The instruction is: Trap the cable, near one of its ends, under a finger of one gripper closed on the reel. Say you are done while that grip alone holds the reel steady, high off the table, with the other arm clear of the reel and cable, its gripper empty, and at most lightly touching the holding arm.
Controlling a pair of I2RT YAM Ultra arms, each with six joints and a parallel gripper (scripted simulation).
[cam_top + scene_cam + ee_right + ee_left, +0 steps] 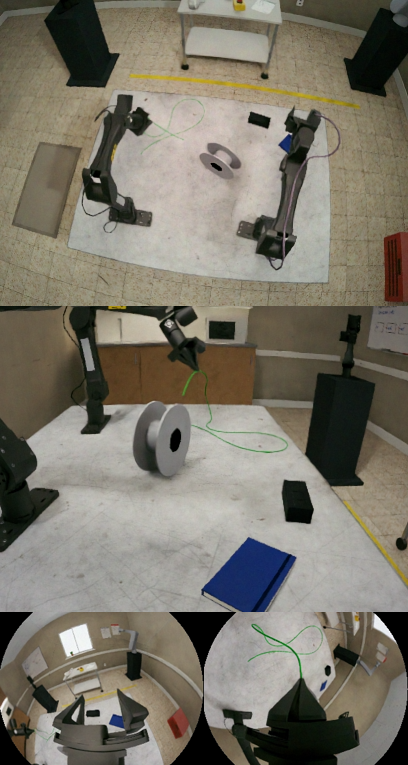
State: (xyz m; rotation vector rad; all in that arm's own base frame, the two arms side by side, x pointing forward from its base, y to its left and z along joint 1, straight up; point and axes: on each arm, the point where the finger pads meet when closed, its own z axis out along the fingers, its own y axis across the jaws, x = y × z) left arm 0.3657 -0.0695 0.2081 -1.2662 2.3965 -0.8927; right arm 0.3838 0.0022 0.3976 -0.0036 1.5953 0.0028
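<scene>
The grey reel (220,161) (162,438) stands on its flanges in the middle of the white table mat (190,220) (125,531). The thin green cable (168,133) (225,433) (300,665) lies in loops on the mat beyond the reel, apart from it. My left gripper (146,121) (194,366) (301,680) is shut on one end of the cable and holds it high, so the cable hangs down to the mat. My right gripper (292,121) (99,694) is open and empty, raised high at the far side from the cable, away from the reel.
A blue notebook (285,143) (250,576) (116,720) and a black block (259,119) (297,501) (93,712) lie on the mat near the right arm. Black pedestals (82,40) (342,426), a white cart (230,30) and a red crate (396,267) stand off the mat.
</scene>
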